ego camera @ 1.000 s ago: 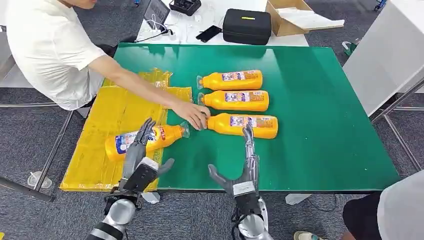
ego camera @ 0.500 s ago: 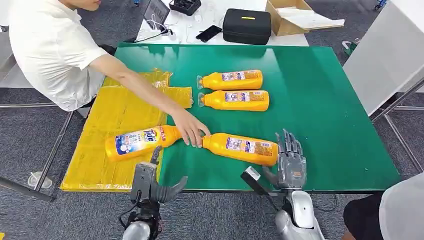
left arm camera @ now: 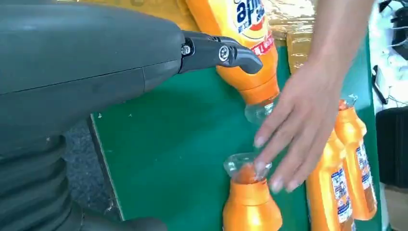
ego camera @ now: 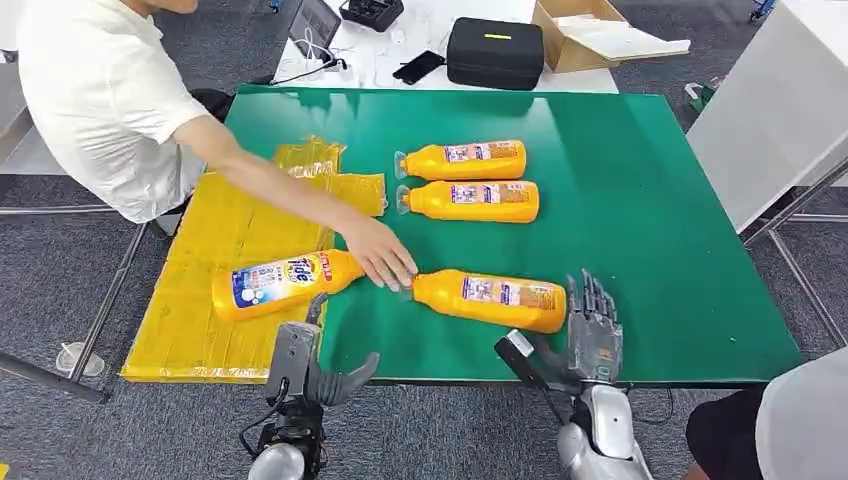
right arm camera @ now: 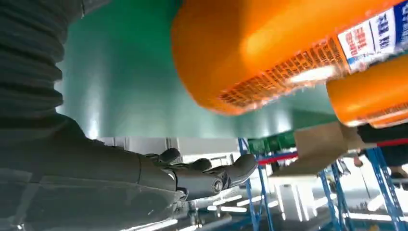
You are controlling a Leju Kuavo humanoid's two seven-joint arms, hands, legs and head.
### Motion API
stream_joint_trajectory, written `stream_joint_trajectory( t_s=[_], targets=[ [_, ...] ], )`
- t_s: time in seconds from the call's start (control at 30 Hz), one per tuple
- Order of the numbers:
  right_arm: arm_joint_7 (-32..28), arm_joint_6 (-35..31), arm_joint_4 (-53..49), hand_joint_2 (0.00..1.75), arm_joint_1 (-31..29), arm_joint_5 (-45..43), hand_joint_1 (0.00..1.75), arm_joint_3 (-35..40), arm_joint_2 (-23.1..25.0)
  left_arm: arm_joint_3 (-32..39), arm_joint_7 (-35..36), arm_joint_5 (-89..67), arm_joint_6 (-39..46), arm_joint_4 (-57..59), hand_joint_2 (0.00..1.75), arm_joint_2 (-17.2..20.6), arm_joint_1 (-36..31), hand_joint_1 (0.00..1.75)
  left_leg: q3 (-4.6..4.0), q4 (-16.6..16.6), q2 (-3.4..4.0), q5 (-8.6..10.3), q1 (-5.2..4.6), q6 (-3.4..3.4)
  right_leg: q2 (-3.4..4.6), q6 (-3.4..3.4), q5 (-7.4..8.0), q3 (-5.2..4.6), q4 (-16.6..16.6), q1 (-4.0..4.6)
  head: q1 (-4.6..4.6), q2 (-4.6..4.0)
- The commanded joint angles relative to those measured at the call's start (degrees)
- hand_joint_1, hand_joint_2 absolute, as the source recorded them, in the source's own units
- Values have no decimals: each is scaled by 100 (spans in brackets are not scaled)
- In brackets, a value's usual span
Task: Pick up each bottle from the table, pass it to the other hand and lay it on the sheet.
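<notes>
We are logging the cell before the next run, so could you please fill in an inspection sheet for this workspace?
Surface: green table, yellow sheet over its left edge.
Job's things: one bottle on sheet; three bottles on table.
Clutter: nothing seen on the green table.
Hands: left robot hand and right robot hand open, holding nothing.
Cables: white cable on far table.
Surroundings: person's hand between bottles; black case; cardboard box.
</notes>
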Motion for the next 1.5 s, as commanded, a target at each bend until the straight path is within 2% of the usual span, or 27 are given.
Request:
stream_joint_trajectory(
  t_s=[0.03,0.2,0.3,0.57,0.7,0.83,0.9,0.93,0.97,1.0,1.07,1.17,1.43,1.5],
  targets=[
    [-376,28,907,175,-474,-470,0,510,-195,-184,-41,-243,63,69,175,183,-197,0,28,-6,16,-6,0,3,8,-10,-2,24,-6,3,2,0],
    [-621,89,891,175,-641,-617,0,818,-106,-209,-31,-258,-42,40,175,184,-221,0,30,-3,22,-7,-1,3,12,-12,-2,23,-3,3,0,0],
    [-421,-55,932,175,-734,-340,0,1054,-172,-244,6,-307,-101,54,175,171,-239,0,18,-3,18,-3,0,2,11,-8,0,13,-2,3,0,0],
    [-413,-55,919,175,-716,-333,0,1059,-185,-249,7,-313,-96,61,175,166,-238,0,14,-4,6,-1,-1,2,1,-6,-1,12,-3,1,0,0],
    [-170,-55,382,175,-505,332,0,1088,-194,-244,19,-363,-72,40,175,151,-216,0,26,-2,9,-6,-1,3,0,-11,-6,24,0,2,0,0],
    [-150,143,246,175,-415,29,0,1182,-183,-277,53,-392,-45,-18,175,162,-154,0,32,-2,11,-9,-1,2,0,-14,-9,28,2,3,0,0],
    [-267,300,363,175,-483,-307,0,1154,-234,-302,58,-393,-62,-24,175,171,-152,0,30,-2,9,-8,0,2,-2,-13,-9,27,0,4,0,0],
    [-427,377,609,175,-585,-800,0,1021,-219,-328,63,-392,-70,-21,175,187,-156,0,19,-3,6,-3,-2,3,-2,-8,-5,16,0,1,0,0],
    [-224,399,969,175,-723,-548,0,1049,-323,-359,67,-387,-94,-9,175,198,-163,0,32,-4,10,-7,-2,4,-1,-11,-7,29,-2,2,0,0],
    [-318,483,1103,175,-755,-904,0,868,-265,-370,76,-393,-89,-6,175,197,-165,0,22,-4,10,-3,-1,3,3,-7,-2,18,-4,2,0,0],
    [-252,536,1324,175,-824,-704,0,932,-334,-384,92,-398,-91,-15,175,205,-152,0,22,-5,6,-2,-2,5,-2,-6,-2,21,-5,0,0,0],
    [-444,832,1368,175,-819,-1099,0,818,-279,-409,104,-470,-29,-9,175,228,-146,0,17,-5,3,0,-1,3,-3,-6,-1,17,-6,1,2,0],
    [-491,931,1567,175,-1015,-1164,0,799,-302,-484,134,-418,-144,125,175,204,-195,0,36,-7,6,-3,-1,4,-6,-13,-4,34,-6,3,0,0],
    [-458,902,1606,175,-1046,-1135,0,817,-299,-520,144,-410,-204,113,175,221,-201,0,19,-4,5,1,1,2,-2,-6,1,17,-6,3,-2,0]
  ],
)
